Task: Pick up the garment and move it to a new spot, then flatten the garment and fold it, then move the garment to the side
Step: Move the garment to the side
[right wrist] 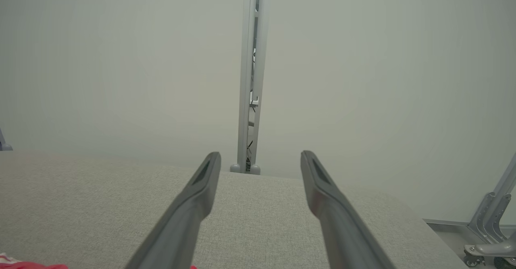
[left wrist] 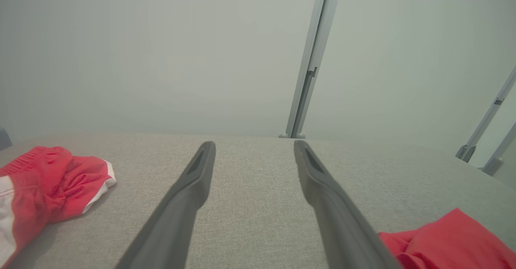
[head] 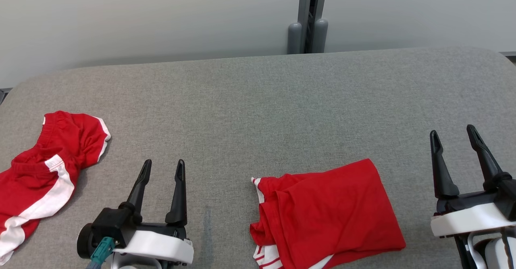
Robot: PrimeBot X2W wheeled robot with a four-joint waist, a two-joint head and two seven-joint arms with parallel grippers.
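A red garment (head: pixel 326 212) with white trim lies loosely folded on the grey padded table (head: pixel 258 99), near the front edge between my two grippers. A second red garment (head: pixel 44 168) with a white side stripe lies crumpled at the table's left edge. My left gripper (head: pixel 164 163) stands open over bare table between the two garments, touching neither. My right gripper (head: pixel 452 131) stands open to the right of the folded garment. The left wrist view shows its open gripper (left wrist: pixel 254 144), the crumpled garment (left wrist: pixel 56 184) at left and the folded one (left wrist: pixel 447 240) at lower right. In the right wrist view the open gripper (right wrist: pixel 260 154) holds nothing.
A pale wall with a grey vertical post (head: pixel 308 19) stands behind the table's far edge. Metal frame legs (right wrist: pixel 492 220) show beyond the table's right end. The table's middle and far half are bare grey fabric.
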